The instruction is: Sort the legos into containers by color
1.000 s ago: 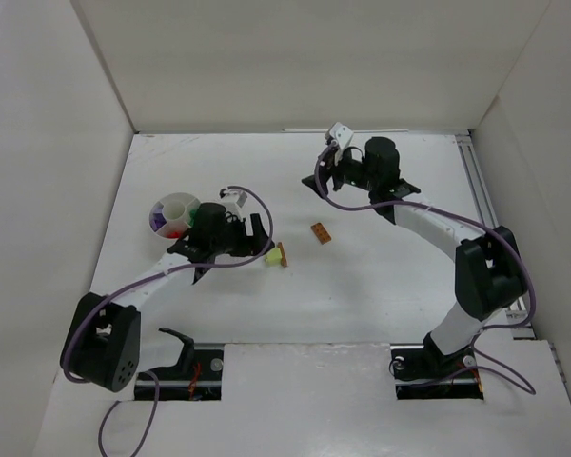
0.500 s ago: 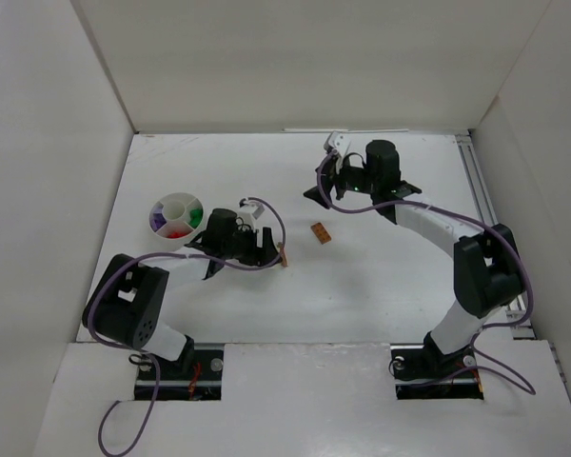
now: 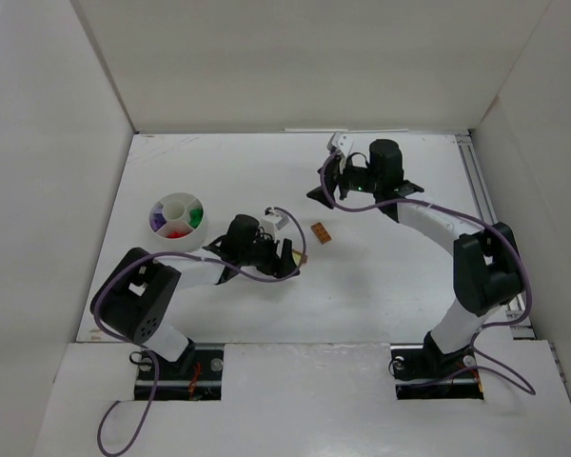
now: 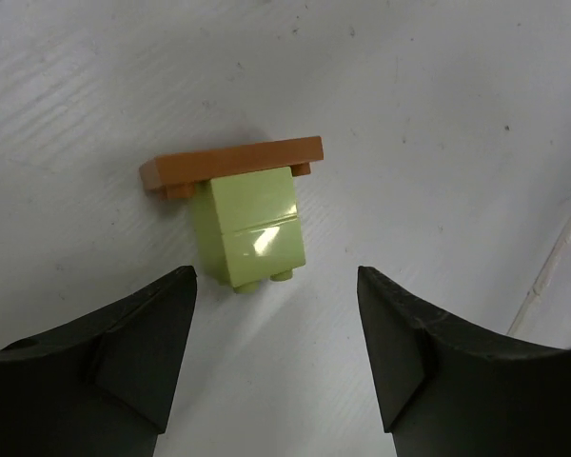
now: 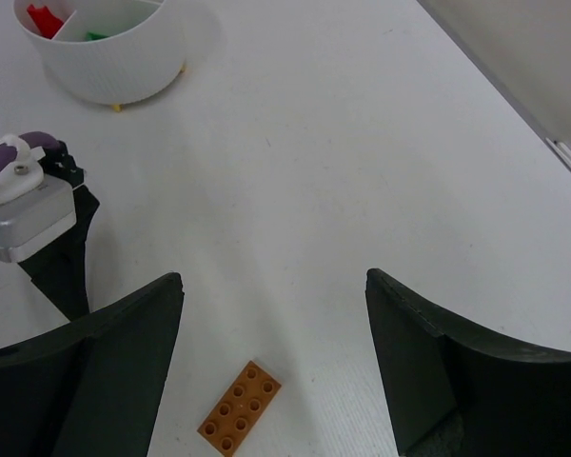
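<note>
A pale green brick (image 4: 252, 228) lies on its side on the table, stuck to an orange-brown flat plate (image 4: 231, 164) on its far side. My left gripper (image 4: 274, 278) is open and empty, its jaws just short of this pair and either side of it; from above the pair (image 3: 299, 256) sits at its tips (image 3: 290, 257). A second orange-brown brick (image 5: 240, 409) lies studs up, also seen from above (image 3: 320, 233). My right gripper (image 5: 274, 281) is open and empty, above and behind that brick (image 3: 324, 188). The round white cup (image 3: 176, 216) is divided and holds purple, green and red bricks.
The cup also shows at the top left of the right wrist view (image 5: 109, 57), with the left arm's wrist (image 5: 29, 214) at the left edge. White walls close in the table on three sides. A rail (image 3: 476, 190) runs along the right edge.
My left gripper has swung right, away from the cup, to the pale green and orange pair, which has shifted a little right. My right gripper has dipped slightly toward the loose orange brick.
</note>
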Controlling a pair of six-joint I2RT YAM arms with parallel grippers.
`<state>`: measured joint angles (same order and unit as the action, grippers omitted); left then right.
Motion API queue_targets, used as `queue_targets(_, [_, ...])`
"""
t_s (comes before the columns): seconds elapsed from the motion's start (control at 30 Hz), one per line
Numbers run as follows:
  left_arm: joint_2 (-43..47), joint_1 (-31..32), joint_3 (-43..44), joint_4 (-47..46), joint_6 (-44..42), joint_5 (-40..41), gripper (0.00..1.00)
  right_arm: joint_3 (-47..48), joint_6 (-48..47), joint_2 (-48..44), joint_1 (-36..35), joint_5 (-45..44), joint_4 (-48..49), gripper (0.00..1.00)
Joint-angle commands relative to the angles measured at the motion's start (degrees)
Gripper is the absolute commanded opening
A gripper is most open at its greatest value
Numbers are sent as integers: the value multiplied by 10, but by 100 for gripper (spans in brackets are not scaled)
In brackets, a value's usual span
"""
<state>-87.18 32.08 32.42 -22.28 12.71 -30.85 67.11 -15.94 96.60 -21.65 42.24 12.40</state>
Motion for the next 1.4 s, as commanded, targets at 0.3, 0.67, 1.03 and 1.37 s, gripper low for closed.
queue_targets(0.3, [-12,101,112,125,64,272,60,-24,-5,-15,8,-2,16,82])
queue_targets(0.67, [-62,171,163,201,91,381,45,-62,6,-54,19,-20,16,82])
queue_targets(1.03, [-62,201,174,227,85,405,30,-79,6,-69,19,-31,16,82])
queue_targets(1.37, [1,226,149,189,13,434,0,-119,28,-105,29,7,-20,88])
